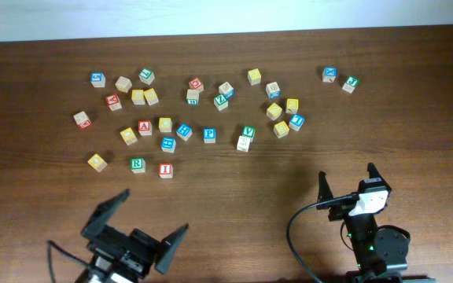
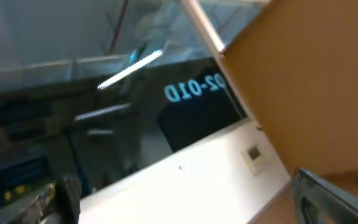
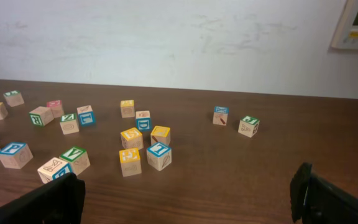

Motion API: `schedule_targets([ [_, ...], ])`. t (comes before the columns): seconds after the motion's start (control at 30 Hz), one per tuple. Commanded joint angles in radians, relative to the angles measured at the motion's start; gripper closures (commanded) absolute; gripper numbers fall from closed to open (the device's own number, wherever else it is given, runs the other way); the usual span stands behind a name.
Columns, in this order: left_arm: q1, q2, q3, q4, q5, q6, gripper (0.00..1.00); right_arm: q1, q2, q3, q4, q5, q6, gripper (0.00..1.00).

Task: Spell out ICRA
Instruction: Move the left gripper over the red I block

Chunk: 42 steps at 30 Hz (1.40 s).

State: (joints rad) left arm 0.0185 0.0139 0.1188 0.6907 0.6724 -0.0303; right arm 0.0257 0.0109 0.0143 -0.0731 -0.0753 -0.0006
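ICRA cubes (image 1: 165,169) lie scattered on the table (image 1: 384,126); left gripper (image 1: 155,212) and right gripper (image 1: 347,171) gape empty.

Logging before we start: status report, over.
Left gripper open, right gripper open, both empty. R cube, I cube, A cube scattered among other cubes. Nothing spelled yet.

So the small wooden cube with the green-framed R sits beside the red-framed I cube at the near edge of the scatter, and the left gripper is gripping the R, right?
Not quite: the overhead view shows the left gripper open and empty, well short of the green-framed R cube. That cube does sit beside the red-framed I cube at the near edge.
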Motion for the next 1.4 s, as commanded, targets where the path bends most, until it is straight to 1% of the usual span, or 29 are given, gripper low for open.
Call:
schedule_targets([
  [0.0,-0.003,0.129,0.299,-0.355,-0.067,-0.006,0.01,-0.007,-0.007,-0.009,0.000,0.005,-0.003,0.02],
  [0.03,-0.003,0.169,0.363,-0.446,-0.067,-0.006,0.01,-0.007,-0.008,-0.009,0.000,0.005,-0.003,0.02],
  [0.07,-0.003,0.247,0.480,-0.644,-0.065,0.011,0.01,-0.007,-0.008,-0.009,0.000,0.005,-0.003,0.02],
  [0.1,-0.003,0.333,0.598,-0.819,-0.031,0.065,0.01,-0.007,-0.008,-0.009,0.000,0.005,-0.003,0.02],
  [0.13,-0.003,0.397,0.678,-0.922,0.041,0.085,0.01,-0.007,-0.008,-0.009,0.000,0.005,-0.003,0.02],
  [0.17,-0.003,0.454,0.738,-0.985,0.131,0.084,0.01,-0.007,-0.007,-0.009,0.000,0.005,-0.003,0.02],
  [0.23,-0.003,0.512,0.755,-0.965,0.214,0.084,0.01,-0.007,-0.007,-0.009,0.000,0.005,-0.003,0.02],
  [0.27,-0.003,0.528,0.756,-0.949,0.204,0.074,0.01,-0.007,-0.007,-0.009,0.000,0.005,-0.003,0.02],
  [0.3,-0.003,0.555,0.777,-0.970,0.141,-0.005,0.01,-0.007,-0.008,-0.009,0.000,0.005,-0.003,0.02],
  [0.33,-0.003,0.590,0.810,-1.003,0.129,-0.014,0.01,-0.007,-0.007,-0.009,0.000,0.005,-0.003,0.02],
  [0.37,-0.003,0.644,0.865,-1.074,0.098,-0.014,0.01,-0.007,-0.008,-0.009,0.000,0.005,-0.003,0.02],
  [0.4,-0.003,0.700,0.926,-1.157,0.050,-0.014,0.01,-0.007,-0.007,-0.009,0.000,0.005,-0.003,0.02],
  [0.47,-0.006,0.899,1.133,-1.482,-0.104,0.055,0.01,-0.007,-0.008,-0.009,0.000,0.005,-0.003,0.02],
  [0.5,-0.013,0.973,1.199,-1.587,-0.168,0.058,0.01,-0.007,-0.007,-0.009,0.000,0.005,-0.003,0.02],
  [0.53,-0.019,1.032,1.246,-1.664,-0.201,0.058,0.01,-0.007,-0.008,-0.009,0.000,0.005,-0.003,0.02],
  [0.57,-0.029,1.116,1.290,-1.738,-0.176,0.056,0.01,-0.007,-0.007,-0.009,0.000,0.005,-0.003,0.02],
  [0.63,-0.030,1.204,1.293,-1.791,-0.037,0.056,0.01,-0.007,-0.007,-0.009,0.000,0.005,-0.003,0.02],
  [0.67,-0.030,1.249,1.293,-1.813,0.003,0.058,0.01,-0.007,-0.008,-0.009,0.000,0.005,-0.003,0.02],
  [0.7,-0.030,1.283,1.293,-1.811,0.000,0.058,0.01,-0.007,-0.008,-0.009,0.000,0.005,-0.003,0.02],
  [0.73,-0.032,1.310,1.293,-1.812,-0.032,0.049,0.01,-0.007,-0.007,-0.009,0.000,0.005,-0.003,0.02],
  [0.77,-0.051,1.339,1.297,-1.828,-0.146,-0.027,0.01,-0.007,-0.008,-0.009,0.000,0.005,-0.003,0.01],
  [0.8,-0.077,1.366,1.317,-1.862,-0.256,-0.062,0.01,-0.007,-0.008,-0.009,0.000,0.005,-0.003,0.02],
  [0.87,-0.144,1.458,1.420,-1.979,-0.491,-0.107,0.01,-0.007,-0.008,-0.009,0.000,0.005,-0.003,0.02],
  [0.9,-0.163,1.496,1.461,-2.013,-0.555,-0.136,0.01,-0.007,-0.008,-0.009,0.000,0.005,-0.003,0.02],
  [1.03,-0.193,1.560,1.459,-2.026,-0.576,-0.149,0.01,-0.007,-0.008,-0.009,0.000,0.005,-0.003,0.02],
  [1.13,-0.206,1.601,1.396,-2.027,-0.624,-0.149,0.01,-0.007,-0.008,-0.009,0.000,0.005,-0.003,0.02],
  [1.2,-0.206,1.612,1.344,-1.989,-0.628,-0.149,0.01,-0.007,-0.008,-0.009,0.000,0.005,-0.003,0.02],
  [1.27,-0.206,1.625,1.282,-1.900,-0.628,-0.150,0.01,-0.007,-0.008,-0.009,0.000,0.005,-0.003,0.02],
  [1.37,-0.206,1.673,1.236,-1.826,-0.681,-0.244,0.01,-0.007,-0.008,-0.009,0.000,0.005,-0.003,0.02],
])
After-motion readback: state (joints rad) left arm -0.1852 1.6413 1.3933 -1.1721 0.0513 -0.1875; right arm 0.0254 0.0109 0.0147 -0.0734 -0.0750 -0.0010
